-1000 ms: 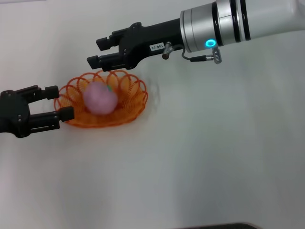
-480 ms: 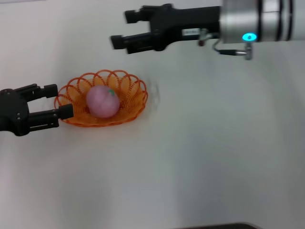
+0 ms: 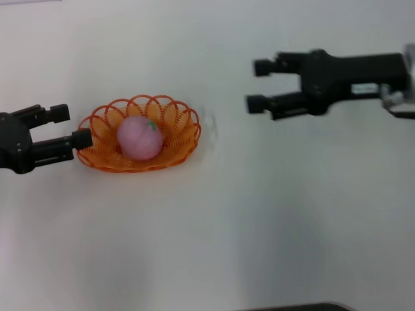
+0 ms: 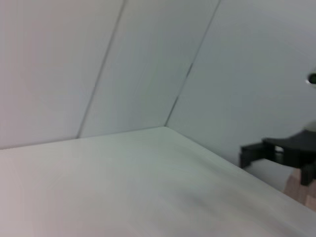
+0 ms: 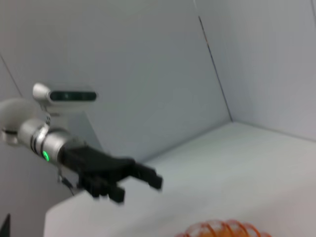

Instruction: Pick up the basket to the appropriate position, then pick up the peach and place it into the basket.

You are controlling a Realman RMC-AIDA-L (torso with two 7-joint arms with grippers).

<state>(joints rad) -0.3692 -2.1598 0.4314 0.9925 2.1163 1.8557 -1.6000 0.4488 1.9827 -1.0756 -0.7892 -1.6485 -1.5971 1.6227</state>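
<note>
The orange openwork basket (image 3: 180,129) sits on the white table at the left. The pink peach (image 3: 138,137) lies inside it, with a green mark on top. My left gripper (image 3: 70,126) is open and empty just left of the basket's rim, its lower fingertip close to the rim. My right gripper (image 3: 259,85) is open and empty, in the air well to the right of the basket. The right wrist view shows a bit of the basket rim (image 5: 224,229) and my left gripper (image 5: 136,187) beyond it. The peach is out of both wrist views.
The white table (image 3: 259,214) stretches to the front and right of the basket. Pale walls meet at a corner behind the table (image 4: 165,126). My right gripper shows far off in the left wrist view (image 4: 276,150).
My right gripper has swung from above the basket to the right, still open. My left gripper has drawn back slightly to the left. Basket and peach have stayed put.
</note>
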